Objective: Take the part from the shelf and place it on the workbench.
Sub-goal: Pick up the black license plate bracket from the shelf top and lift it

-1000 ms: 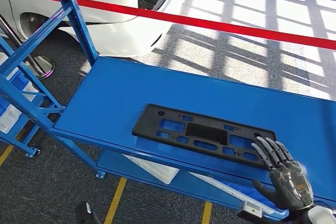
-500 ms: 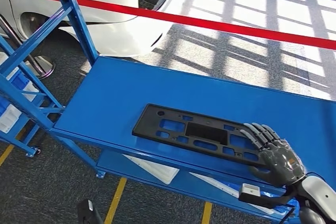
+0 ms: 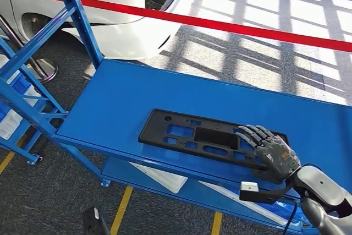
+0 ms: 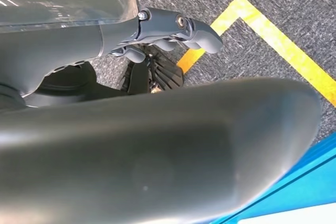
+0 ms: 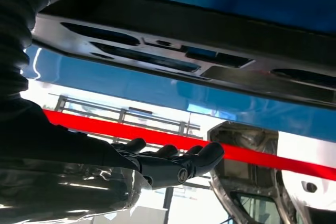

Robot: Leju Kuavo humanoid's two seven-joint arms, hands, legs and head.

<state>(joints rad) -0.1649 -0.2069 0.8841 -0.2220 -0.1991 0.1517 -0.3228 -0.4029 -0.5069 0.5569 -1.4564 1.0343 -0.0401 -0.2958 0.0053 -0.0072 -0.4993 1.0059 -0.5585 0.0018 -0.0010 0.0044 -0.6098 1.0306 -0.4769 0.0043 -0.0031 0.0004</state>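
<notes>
A flat black part (image 3: 199, 136) with several cut-outs lies on the blue shelf (image 3: 116, 97), near its front edge. My right hand (image 3: 271, 152) is over the part's right end, fingers stretched out across it and the thumb by the part's front edge. In the right wrist view the fingers (image 5: 170, 163) are extended with a gap between them and the part (image 5: 178, 40), and nothing is in the hand. My left hand (image 4: 174, 27) hangs low over the grey floor, holding nothing.
Blue slanted uprights (image 3: 78, 17) frame the shelf's left end. A lower shelf holds white flat pieces (image 3: 159, 177). Behind the shelf run a red barrier tape (image 3: 207, 23) and a white car (image 3: 116, 20). Yellow lines (image 3: 121, 210) mark the floor.
My right hand has moved forward and to the left, from the shelf's front right corner onto the part's right end. The part has not moved.
</notes>
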